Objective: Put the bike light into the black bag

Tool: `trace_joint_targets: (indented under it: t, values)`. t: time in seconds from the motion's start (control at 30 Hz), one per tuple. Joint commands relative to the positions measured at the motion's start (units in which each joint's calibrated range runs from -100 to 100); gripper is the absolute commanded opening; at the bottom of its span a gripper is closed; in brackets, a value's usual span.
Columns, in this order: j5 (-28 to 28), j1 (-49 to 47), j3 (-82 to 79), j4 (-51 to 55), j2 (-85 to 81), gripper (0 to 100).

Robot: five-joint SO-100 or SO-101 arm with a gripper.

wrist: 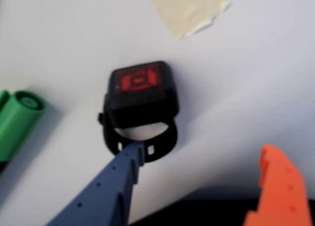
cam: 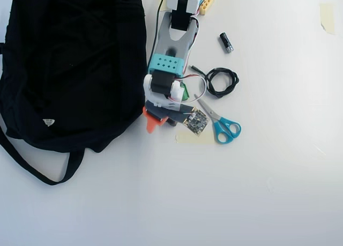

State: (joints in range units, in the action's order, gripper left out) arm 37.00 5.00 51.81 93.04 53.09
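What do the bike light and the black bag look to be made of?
Bike light: matte black body, probably plastic, with a translucent red lens; its looped strap bends like rubber or silicone. Black bag: soft woven fabric, dull finish, judging by its slumped folds and limp strap. Both are guesses from looks alone.
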Motion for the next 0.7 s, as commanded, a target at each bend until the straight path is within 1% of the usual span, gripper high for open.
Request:
trace_joint_targets:
  t: [0.0, 0.2, 0.6, 0.67]
  values:
    - [0.29, -0.43, 0.39, -1.14, -0.98, 30]
    - [0.29, -1.41, -0.51, -4.76, 1.43, 30]
    - [0.23, -2.45, -0.51, -5.28, 2.51, 30]
    - [0.18, -2.45, -0.51, -5.28, 2.59, 27]
